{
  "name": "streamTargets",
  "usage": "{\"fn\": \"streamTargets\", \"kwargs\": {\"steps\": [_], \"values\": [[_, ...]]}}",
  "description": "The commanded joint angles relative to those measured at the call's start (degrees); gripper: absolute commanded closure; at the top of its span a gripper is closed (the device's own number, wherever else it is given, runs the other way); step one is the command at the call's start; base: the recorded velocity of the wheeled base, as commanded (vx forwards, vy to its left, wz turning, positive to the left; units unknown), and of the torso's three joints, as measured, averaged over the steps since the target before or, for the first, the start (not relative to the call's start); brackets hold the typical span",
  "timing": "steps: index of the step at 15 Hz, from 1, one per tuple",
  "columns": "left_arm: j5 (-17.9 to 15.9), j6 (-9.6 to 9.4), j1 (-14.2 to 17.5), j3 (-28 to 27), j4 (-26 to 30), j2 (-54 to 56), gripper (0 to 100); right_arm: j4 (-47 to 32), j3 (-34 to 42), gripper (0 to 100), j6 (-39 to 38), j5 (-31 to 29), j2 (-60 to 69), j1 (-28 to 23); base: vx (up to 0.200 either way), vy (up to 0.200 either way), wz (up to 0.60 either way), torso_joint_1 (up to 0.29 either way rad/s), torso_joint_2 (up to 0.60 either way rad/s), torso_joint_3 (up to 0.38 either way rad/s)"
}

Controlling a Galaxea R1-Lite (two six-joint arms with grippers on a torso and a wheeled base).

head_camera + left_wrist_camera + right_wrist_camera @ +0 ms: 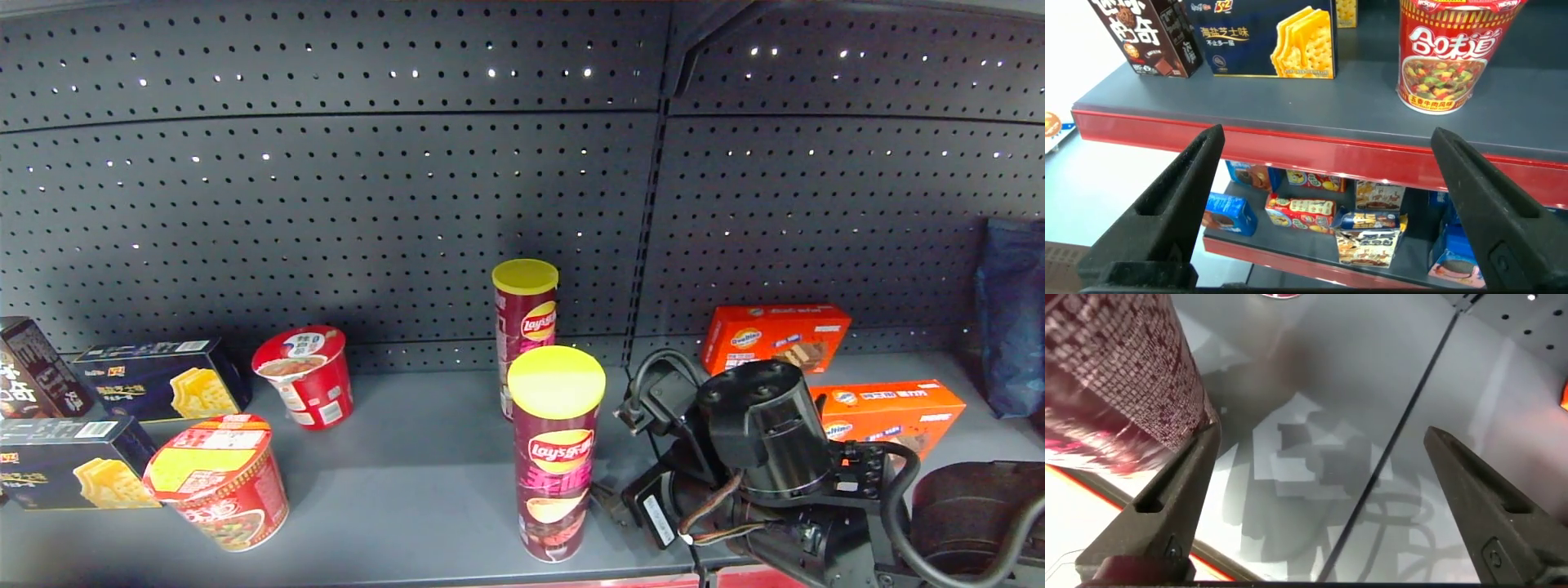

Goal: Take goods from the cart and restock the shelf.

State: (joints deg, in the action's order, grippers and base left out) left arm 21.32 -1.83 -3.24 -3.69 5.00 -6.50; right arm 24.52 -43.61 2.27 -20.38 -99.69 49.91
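Two maroon chip cans with yellow lids stand upright on the grey shelf (pixel 408 482): the front can (pixel 558 453) near the shelf edge and the back can (pixel 525 331) by the pegboard. My right arm's wrist (pixel 759 441) sits just right of the front can. My right gripper (pixel 1323 433) is open over the shelf with nothing between its fingers; the front can (pixel 1127 376) stands just outside one fingertip (pixel 1204 445). My left gripper (pixel 1327 135) is open and empty, in front of and slightly below the shelf's red front edge (pixel 1290 143).
Two red noodle cups (pixel 219 482) (pixel 306 376), dark cracker boxes (pixel 163 380) and a chocolate box (pixel 33 367) fill the shelf's left. Orange boxes (pixel 775 335) (pixel 890 408) and a blue bag (pixel 1012 310) stand at the right. A lower shelf (pixel 1315 245) holds several packets.
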Motion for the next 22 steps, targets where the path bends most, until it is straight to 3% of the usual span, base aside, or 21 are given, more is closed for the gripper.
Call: {"fn": "streamTargets", "kwargs": {"steps": [1,22], "values": [[0.0,-0.02,0.0,0.0,0.0,-0.1,0,0.0,-0.3,0,0.0,0.0,-0.2,0.4,0.0,0.0,0.0,0.0,0.0,0.0],[0.0,0.07,-0.1,0.0,0.0,-0.1,0,0.0,-3.5,0,-0.2,-0.1,-3.7,0.7,0.0,0.0,0.0,0.0,0.0,0.0]]}}
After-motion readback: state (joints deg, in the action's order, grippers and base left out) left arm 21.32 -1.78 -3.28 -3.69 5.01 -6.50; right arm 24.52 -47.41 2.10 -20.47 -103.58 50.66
